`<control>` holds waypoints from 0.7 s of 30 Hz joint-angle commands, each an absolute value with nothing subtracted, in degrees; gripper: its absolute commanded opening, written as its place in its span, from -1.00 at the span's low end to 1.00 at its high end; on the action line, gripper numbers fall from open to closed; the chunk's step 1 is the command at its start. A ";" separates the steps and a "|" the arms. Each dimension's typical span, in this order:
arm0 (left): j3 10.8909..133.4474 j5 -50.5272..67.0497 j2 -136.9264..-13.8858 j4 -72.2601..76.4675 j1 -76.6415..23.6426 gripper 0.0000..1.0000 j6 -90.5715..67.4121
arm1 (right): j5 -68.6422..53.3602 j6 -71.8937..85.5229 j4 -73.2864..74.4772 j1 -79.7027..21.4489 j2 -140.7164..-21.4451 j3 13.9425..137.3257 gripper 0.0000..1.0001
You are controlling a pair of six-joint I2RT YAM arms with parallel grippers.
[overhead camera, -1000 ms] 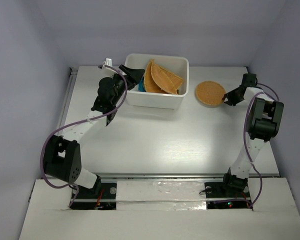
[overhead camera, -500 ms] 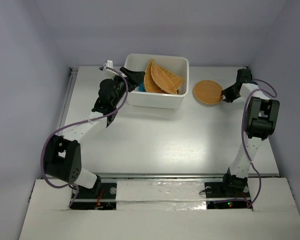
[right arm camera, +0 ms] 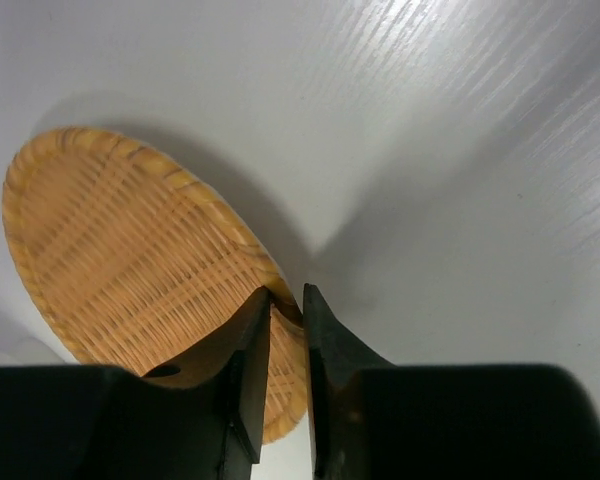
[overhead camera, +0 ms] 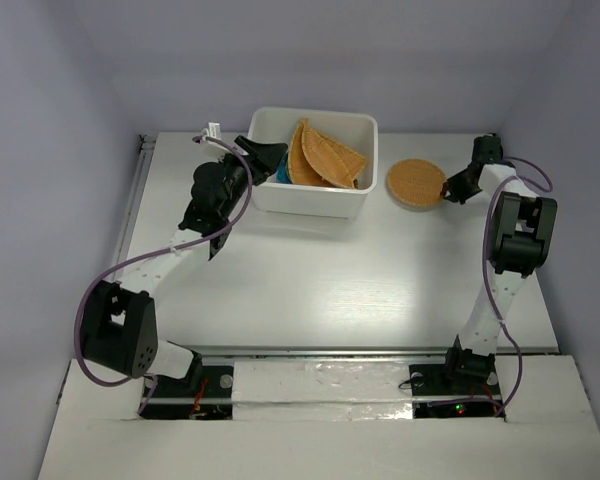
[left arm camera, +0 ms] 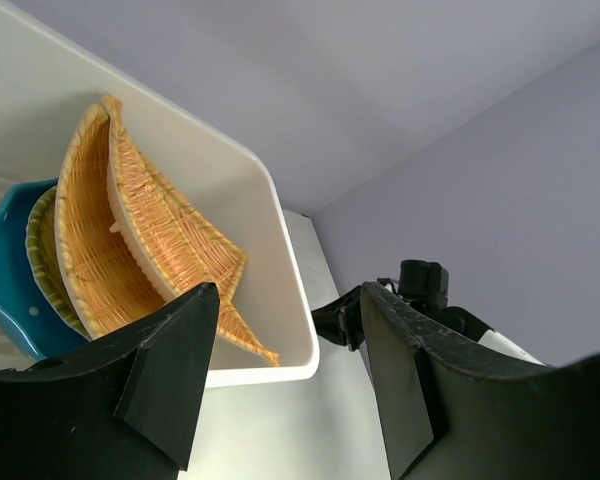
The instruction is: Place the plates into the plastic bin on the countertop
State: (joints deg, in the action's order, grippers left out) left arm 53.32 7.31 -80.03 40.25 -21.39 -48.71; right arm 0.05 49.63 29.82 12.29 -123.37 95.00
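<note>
The white plastic bin (overhead camera: 320,200) stands at the back of the countertop (overhead camera: 330,280). Inside it lean several wicker plates (overhead camera: 325,155) and the teal plate (overhead camera: 282,174); they also show in the left wrist view, wicker (left arm camera: 130,240) and teal (left arm camera: 10,270). A round wicker plate (overhead camera: 416,184) is right of the bin, its right rim lifted off the countertop. My right gripper (overhead camera: 449,190) is shut on that rim (right arm camera: 285,312). My left gripper (overhead camera: 265,155) is open and empty at the bin's left end.
A metal rail (overhead camera: 135,200) runs along the countertop's left edge. Grey walls close in the back and sides. The bin's right wall (left arm camera: 290,290) lies between my left gripper and the right arm (left arm camera: 420,290).
The right gripper, shut on the round wicker plate, has moved it a little left and back toward the bin. The left arm has shifted slightly left by the bin.
</note>
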 commanded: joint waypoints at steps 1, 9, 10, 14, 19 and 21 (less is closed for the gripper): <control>52.56 6.86 -77.78 43.77 -21.62 0.10 -47.81 | 1.32 49.04 30.15 12.04 -123.40 97.21 -0.58; 51.59 5.89 -75.06 42.11 -21.62 0.09 -46.24 | 1.76 49.75 22.86 11.51 -119.36 90.10 -1.00; 51.68 5.63 -74.19 41.84 -21.62 0.09 -45.97 | 1.58 49.40 20.42 11.51 -117.88 89.04 -1.00; 50.81 5.89 -71.38 41.04 -21.62 0.08 -45.44 | 1.23 45.98 13.04 11.51 -110.25 82.91 -1.00; 47.91 6.94 -67.78 41.40 -21.62 0.07 -45.88 | 2.46 43.77 6.35 11.51 -100.13 74.90 -1.00; 46.15 7.29 -66.36 41.05 -21.62 0.08 -45.88 | 3.16 43.24 4.14 11.51 -93.89 70.17 -1.00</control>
